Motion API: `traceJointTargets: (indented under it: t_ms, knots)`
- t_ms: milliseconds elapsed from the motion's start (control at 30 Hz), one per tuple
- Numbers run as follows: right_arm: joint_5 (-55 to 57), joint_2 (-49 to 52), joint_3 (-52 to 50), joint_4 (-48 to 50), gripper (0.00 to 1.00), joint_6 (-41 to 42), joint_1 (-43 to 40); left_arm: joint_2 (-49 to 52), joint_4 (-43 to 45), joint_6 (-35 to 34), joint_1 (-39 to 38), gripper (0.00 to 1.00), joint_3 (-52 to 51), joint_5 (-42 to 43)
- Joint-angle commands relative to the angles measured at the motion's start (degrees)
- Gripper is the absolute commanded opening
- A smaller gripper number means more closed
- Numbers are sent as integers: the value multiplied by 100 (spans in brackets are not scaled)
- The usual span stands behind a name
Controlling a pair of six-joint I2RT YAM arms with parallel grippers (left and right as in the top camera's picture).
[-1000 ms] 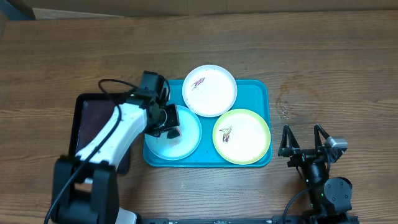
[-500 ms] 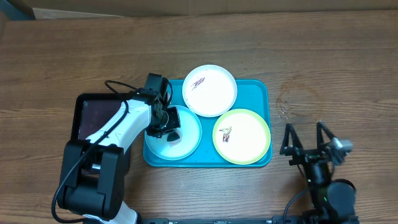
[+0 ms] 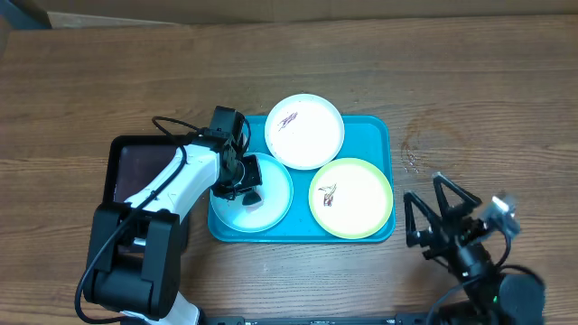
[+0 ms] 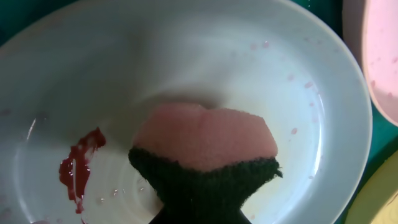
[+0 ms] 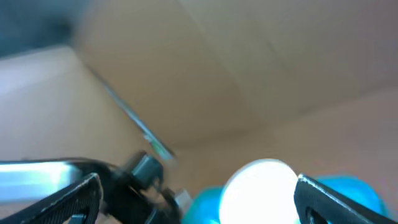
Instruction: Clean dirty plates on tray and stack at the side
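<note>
Three plates lie on the turquoise tray (image 3: 379,131): a white plate (image 3: 305,131) at the back, a yellow-green plate (image 3: 351,197) at the front right, a light blue plate (image 3: 271,203) at the front left. My left gripper (image 3: 242,185) is shut on a pink and dark green sponge (image 4: 208,155) pressed on the light blue plate (image 4: 186,56). A red smear (image 4: 78,168) lies left of the sponge. My right gripper (image 3: 433,221) is open and empty, right of the tray; its view is blurred, with the white plate (image 5: 258,190) between its fingers.
A dark brown-black tray (image 3: 135,176) lies left of the turquoise tray, under my left arm. Bare wooden table (image 3: 470,108) lies right of the tray. A cardboard edge (image 3: 271,9) runs along the back.
My right arm has swung and tilted, its gripper turning toward the tray. My left gripper has shifted slightly on the light blue plate with the sponge.
</note>
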Motion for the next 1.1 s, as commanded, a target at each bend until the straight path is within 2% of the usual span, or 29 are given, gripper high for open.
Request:
traceJointTargets:
  t_ms: [0,67,133,200,267,300,333,433,500,567,700,733,767,900,1067]
  knots:
    - [822,994,1558,-1738,100,-1246,9,4,46,-13,-37,4,0,-11]
    - [887,1843,2190,-2664,100,-1373,9,4,111,-17,-37,4,0,-122]
    - [212,2730,2750,-3220,100,-1373,22,4,151,-22,-37,4,0,-133]
    - [-1040,3519,3176,-3276,100,-1329,20,4,140,-20,-37,4,0,-122]
    - [-2302,4135,3423,-2896,100,-1311,20,4,92,-17,-37,4,0,-127]
    - [-2791,4454,3462,-2435,64,-1305,22,4,59,-17,-37,4,0,-129]
    - [-3067,4723,3462,-1998,48,-1257,33,4,35,-17,-35,4,0,-129]
    - [-2787,5648,3462,-1154,48,-957,262,4,17,-22,-33,4,0,-122]
    - [-2218,6245,3462,-1047,31,-960,592,4,17,-22,-33,4,0,-122]
    - [-1648,6782,3464,-962,29,-925,1016,4,7,-20,-33,4,0,-125]
    - [-382,7809,3469,-422,37,-382,1961,4,-2,-20,-33,4,0,-125]
    - [-101,8019,3469,-278,43,-216,2146,4,-2,-20,-33,4,0,-125]
    - [151,8203,3469,-155,44,-76,2304,4,-7,-20,-33,4,0,-125]
    - [623,8832,3648,70,44,92,2699,4,-44,-20,-33,4,0,-125]
    - [680,9492,4363,-496,38,2,2852,4,-22,-20,-33,4,0,-125]
